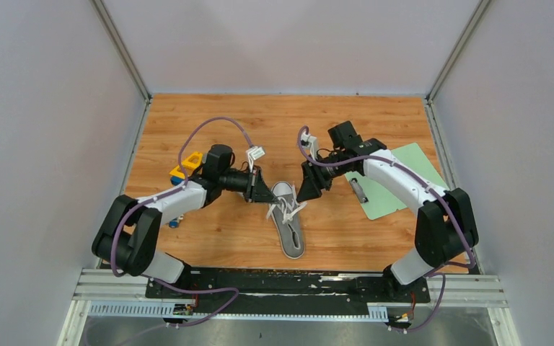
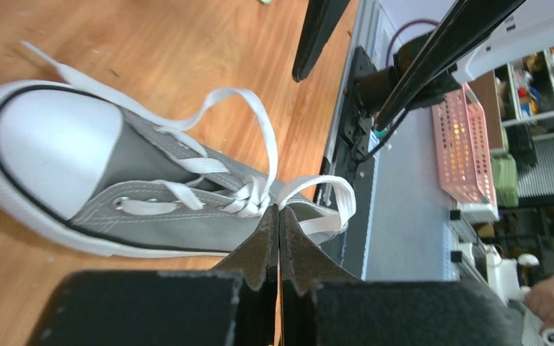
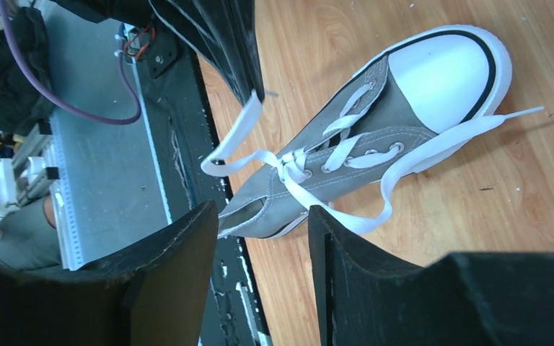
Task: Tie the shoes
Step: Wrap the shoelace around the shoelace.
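The left gripper [image 2: 279, 213], jaws clenched, is being used to pinch a loop of the white laces [image 3: 288, 167] just above the grey shoe [image 1: 289, 227], which is lying on the table [image 1: 209, 238] between the arms. The right gripper [image 3: 263, 209] is being held open and empty near the laces. The free lace is probably best being taken close to the knot, with the loop being held taut.

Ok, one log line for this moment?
left gripper shut on white lace loop | right gripper open, empty | grey canvas sneaker on wooden table, bow unfinished
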